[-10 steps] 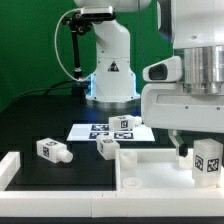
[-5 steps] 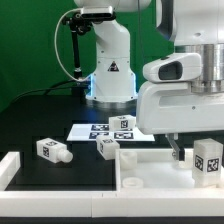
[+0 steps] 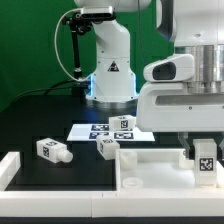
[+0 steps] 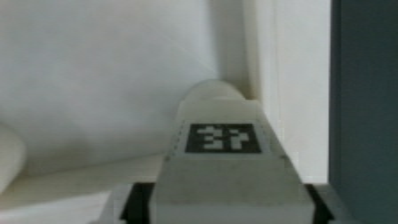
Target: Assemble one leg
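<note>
Arm: the white Panda fills the right side of the exterior frame, its base at upper centre against a green backdrop.
Jaws (image 3: 203,160): low at the right edge of the exterior frame, clenched on a leg; dark fingers (image 3: 189,153) flank it on both sides.
Held leg (image 3: 205,158): a stubby white peg with its square tag facing the camera, upright between the fingers, over the panel's right part. In the wrist view the same leg (image 4: 226,150) sits at centre, tag showing, rounded end pointing away from the camera. Whether it touches the panel, I cannot tell.
Panel (image 3: 150,172): large, flat and white with a raised rim, in the lower right of the exterior frame; a short round stub stands at its far-left corner.
Second leg (image 3: 52,151): lies on its side on the black counter (image 3: 40,120), left of centre, well apart from the jaws.
Third leg (image 3: 107,146): lies at centre, just beside the panel's left rim.
Fourth leg (image 3: 121,125): rests on the marker board, above the third leg.
Marker board (image 3: 85,131): thin and white, flat on the counter at centre, several tags on it.
White rail (image 3: 10,166): a raised white edge along the lower left of the exterior frame.
</note>
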